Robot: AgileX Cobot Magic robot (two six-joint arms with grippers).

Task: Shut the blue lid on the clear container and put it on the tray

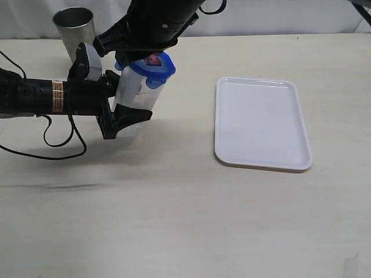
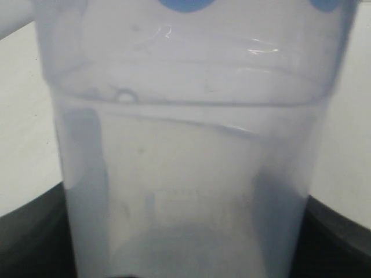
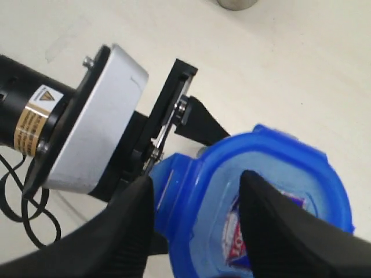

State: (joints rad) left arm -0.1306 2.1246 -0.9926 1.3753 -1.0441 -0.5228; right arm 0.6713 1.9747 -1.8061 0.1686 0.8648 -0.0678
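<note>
**A:** Which step is this?

**B:** Closing, I judge. The left claw (image 1: 128, 117) is clamped round the lower body of the clear container (image 1: 136, 92), which leans, well apart from the tray (image 1: 261, 124), off its long side. The blue lid (image 3: 278, 162) sits on the container's mouth. The right claw (image 3: 197, 179) stands spread above it, gripping nothing, its tips at a flap and the centre panel.

**A:** Next?

**B:** Probably pressing every flap down against that steady hold, then a carry across the tabletop (image 1: 174, 220) to the tray.

**A:** The count?

**B:** One tray, one container, one lid, two claws; farther from the tray, one grey metal cup (image 1: 74, 29)
</note>
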